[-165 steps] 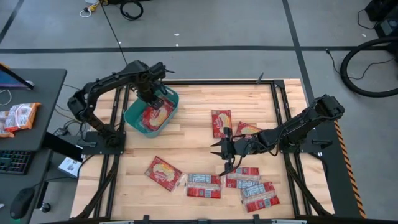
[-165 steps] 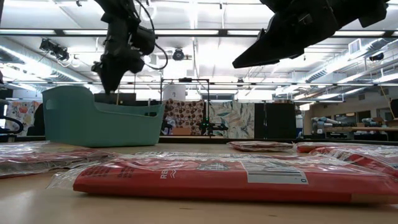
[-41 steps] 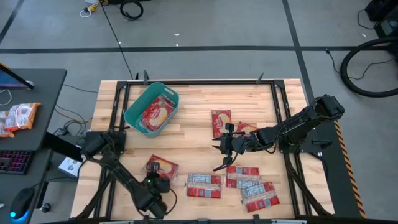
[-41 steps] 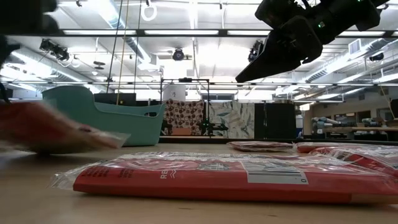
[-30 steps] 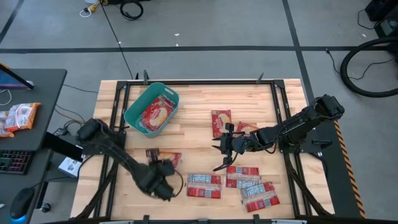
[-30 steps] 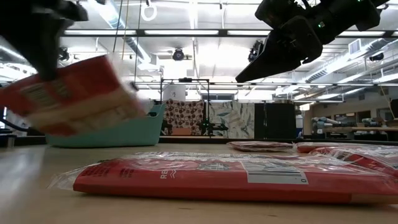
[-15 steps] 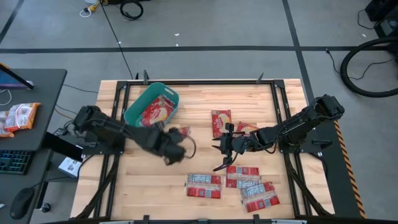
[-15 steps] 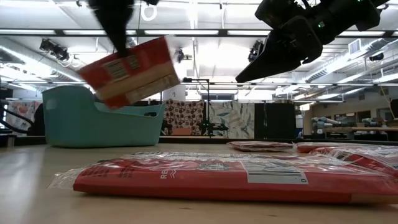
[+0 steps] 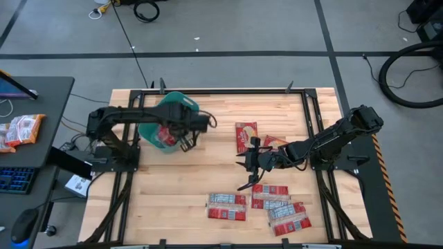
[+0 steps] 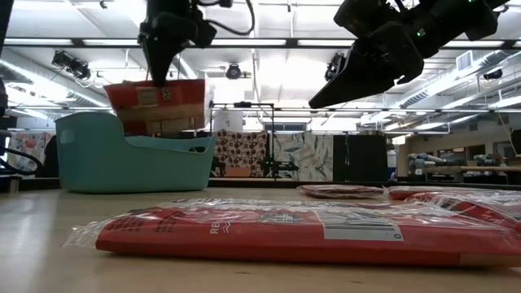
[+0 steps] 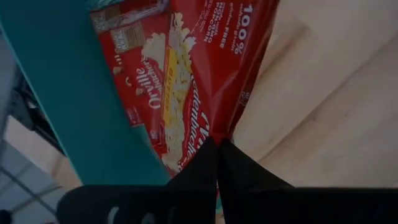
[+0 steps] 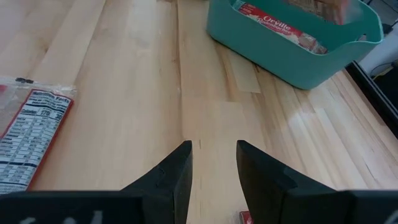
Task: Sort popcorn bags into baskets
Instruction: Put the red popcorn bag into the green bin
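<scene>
Hanging from the left tool [image 11: 217,149], a popcorn bag [image 11: 193,74] overlaps the teal basket's [image 10: 106,163] rim.

Grey floor [image 9: 242,28] with dark seam lines, upper frame; black cable coil [image 9: 415,76] upper right. Dark desk [image 9: 38,117] at left edge. Ceiling strip lights [image 10: 269,42]; patterned wall panels [image 10: 269,155] behind.

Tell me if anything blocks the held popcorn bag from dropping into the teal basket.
Nothing visible does. The left gripper holds the popcorn bag above the basket, whose open top holds only flat bags. The right gripper hovers apart, mid-table.
</scene>
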